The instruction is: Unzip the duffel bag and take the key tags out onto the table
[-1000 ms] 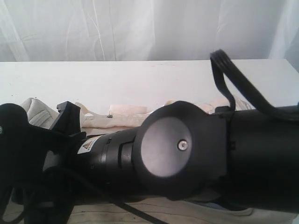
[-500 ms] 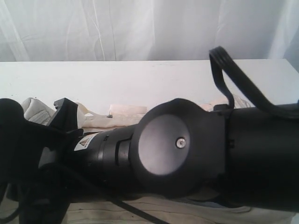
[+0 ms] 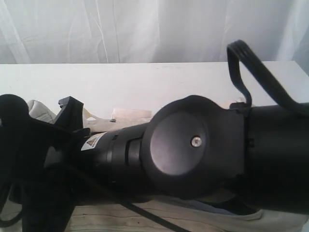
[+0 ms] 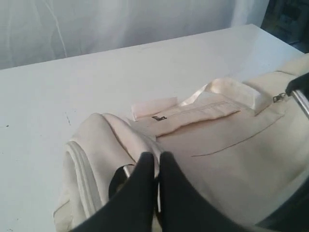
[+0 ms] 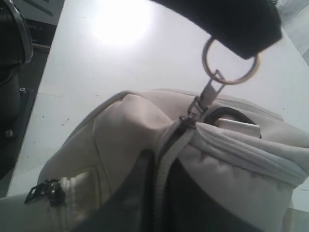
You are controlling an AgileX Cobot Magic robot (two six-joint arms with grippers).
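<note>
The cream duffel bag [image 4: 217, 145] lies on the white table [image 4: 48, 96]. In the exterior view my black right arm covers most of the duffel bag [image 3: 128, 116]. My left gripper [image 4: 155, 162] is shut at the bag's end beside a black D-ring [image 4: 116, 181], a sliver of metal between its fingers. The right wrist view shows that gripper's black tip [image 5: 231, 21] holding the metal ring [image 5: 231, 63] of the zipper pull [image 5: 203, 104]. My right gripper [image 5: 161, 157] is shut on the grey zipper edge [image 5: 164, 145] just below the slider. The key tags are hidden.
A white curtain [image 3: 145, 29] hangs behind the table. The table's edge and dark equipment [image 5: 14, 72] lie close to the bag's end. A side-pocket zipper pull [image 5: 46, 191] and another metal pull [image 4: 279, 97] show on the bag.
The right arm has shifted slightly right and up in the exterior view, its cable loop moving with it. Both grippers stay shut at the bag's end.
</note>
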